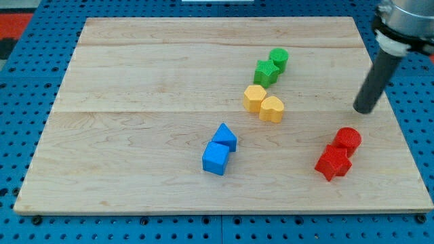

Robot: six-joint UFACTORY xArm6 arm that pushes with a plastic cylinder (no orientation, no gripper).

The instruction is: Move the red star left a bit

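The red star [333,163] lies near the board's lower right, touching a red cylinder [348,139] just above and to its right. My tip [364,110] is the lower end of a dark rod at the view's right. It stands above and to the right of the red cylinder, apart from both red blocks.
A wooden board [135,81] lies on a blue pegboard. A green star [266,72] and green cylinder [279,58] sit at the upper middle. A yellow hexagon [255,97] and yellow heart [272,109] lie below them. A blue cube [216,158] and another blue block [224,137] lie at the centre.
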